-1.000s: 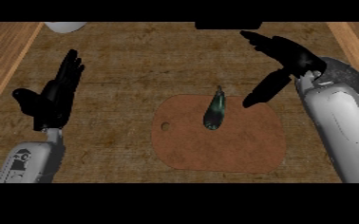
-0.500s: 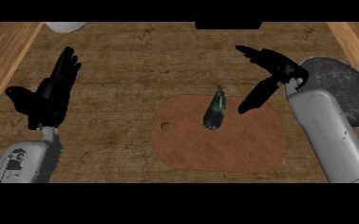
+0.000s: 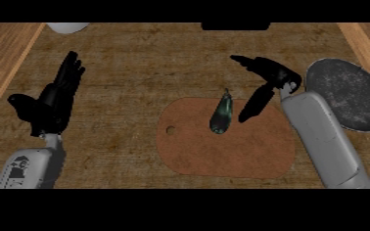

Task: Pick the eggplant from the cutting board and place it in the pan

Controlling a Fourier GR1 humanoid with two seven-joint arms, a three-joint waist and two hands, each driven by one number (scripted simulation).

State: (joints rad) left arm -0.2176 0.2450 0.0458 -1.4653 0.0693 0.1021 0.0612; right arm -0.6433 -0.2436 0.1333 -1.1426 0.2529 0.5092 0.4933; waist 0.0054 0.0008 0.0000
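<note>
Right robot hand (image 3: pixel 273 73) moved closer to eggplant (image 3: pixel 222 115) on cutting board (image 3: pixel 231 152); pan (image 3: pixel 339 94) beside.

Eggplant (image 3: pixel 222 116): dark green, slender, lying near the 12 o'clock edge of the brown cutting board (image 3: pixel 224 149). Pan (image 3: pixel 339 93): dark, round, at 3 o'clock.

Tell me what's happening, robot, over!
Hands open: right hand beside eggplant, left hand resting left. Eggplant lies on board, not held. No clutter before pan.
</note>
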